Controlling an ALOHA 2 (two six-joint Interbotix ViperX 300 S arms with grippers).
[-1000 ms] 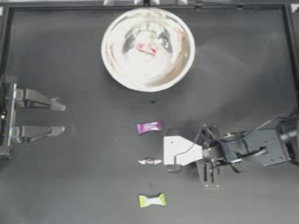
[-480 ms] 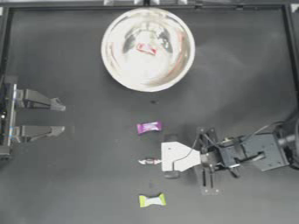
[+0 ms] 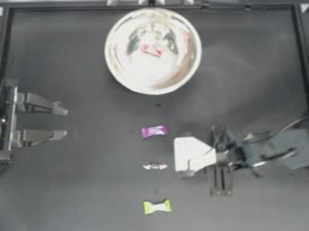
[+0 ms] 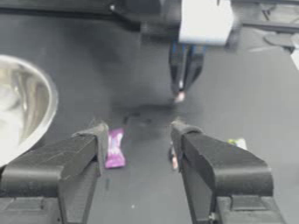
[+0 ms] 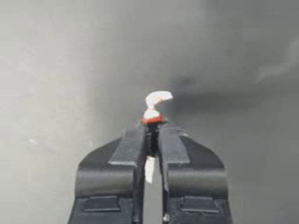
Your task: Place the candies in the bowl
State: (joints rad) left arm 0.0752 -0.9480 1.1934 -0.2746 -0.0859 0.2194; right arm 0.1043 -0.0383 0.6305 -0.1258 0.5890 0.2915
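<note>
In the right wrist view my right gripper (image 5: pixel 152 129) is shut on a clear candy (image 5: pixel 153 114) with a reddish centre, one twisted end sticking out past the fingertips. From above, another clear candy (image 3: pixel 155 166) lies low on the table just left of the right gripper (image 3: pixel 174 167). A purple candy (image 3: pixel 154 131) lies above it and a yellow-green candy (image 3: pixel 157 206) below it. The shiny bowl (image 3: pixel 124 72) at the top centre holds a red candy (image 3: pixel 151 50). My left gripper (image 3: pixel 60 121) is parked open at the left edge.
The left wrist view looks across the table at the purple candy (image 4: pixel 114 148), the yellow-green candy (image 4: pixel 236 142), the bowl's rim (image 4: pixel 50 103) and the right gripper (image 4: pixel 180 89). The right arm's body (image 3: pixel 274 149) fills the lower right.
The right gripper has shifted slightly beside the clear candy. The candies on the table and the left arm have not visibly moved.
</note>
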